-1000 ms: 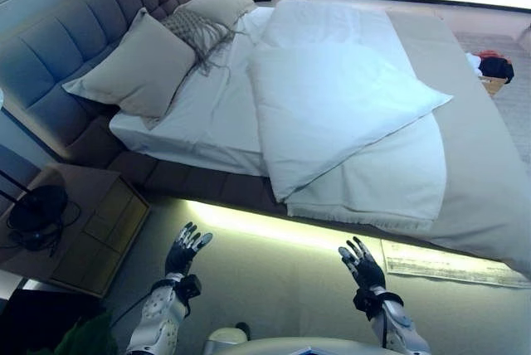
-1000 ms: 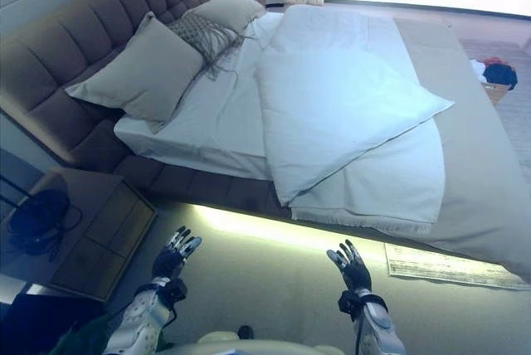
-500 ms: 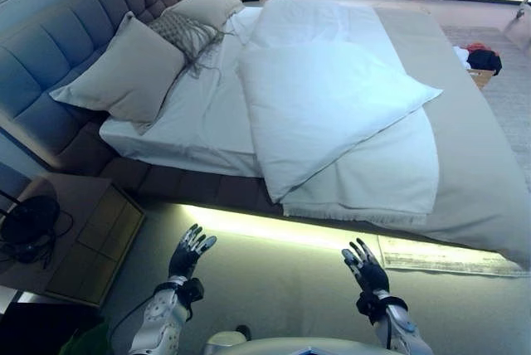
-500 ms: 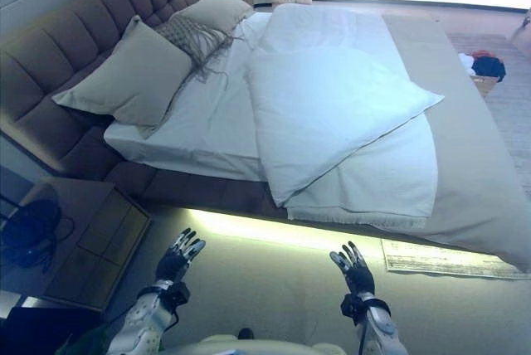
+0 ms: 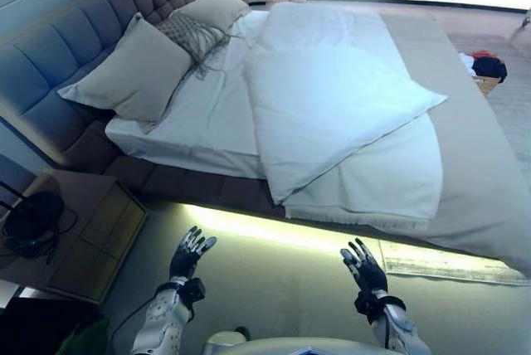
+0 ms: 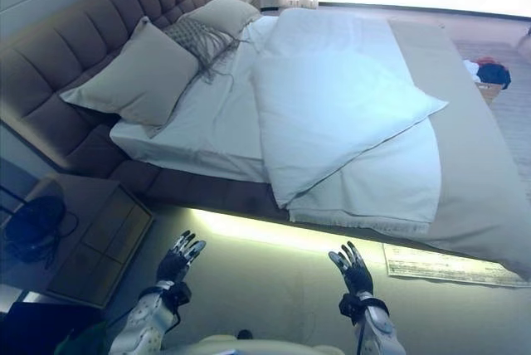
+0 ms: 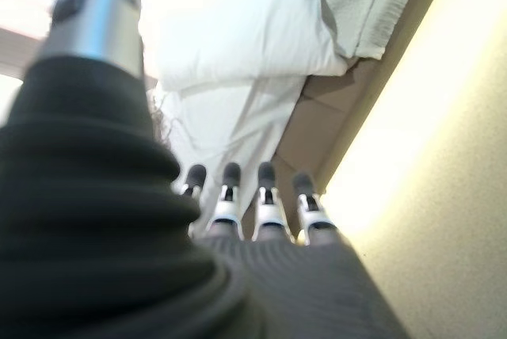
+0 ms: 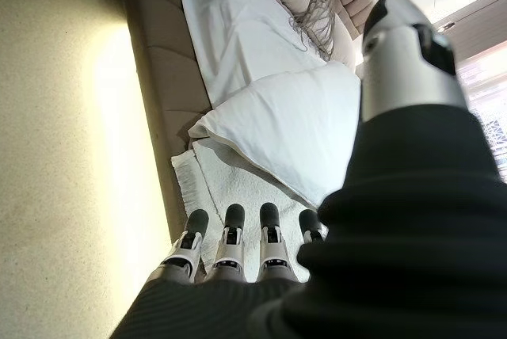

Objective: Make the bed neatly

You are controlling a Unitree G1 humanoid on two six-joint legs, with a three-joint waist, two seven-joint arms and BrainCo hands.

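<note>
Left robot hand (image 5: 190,254) and right robot hand (image 5: 363,268) are raised above the floor (image 5: 282,276), short of the bed (image 5: 332,106), fingers spread, holding nothing.

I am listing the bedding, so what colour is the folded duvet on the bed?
The duvet is white, seen best in the left eye view.

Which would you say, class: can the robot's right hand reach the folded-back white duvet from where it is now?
Probably not yet. The right hand hangs open over the floor, short of the bed's side, and the duvet lies up on the mattress beyond it. Nothing blocks the way.
</note>
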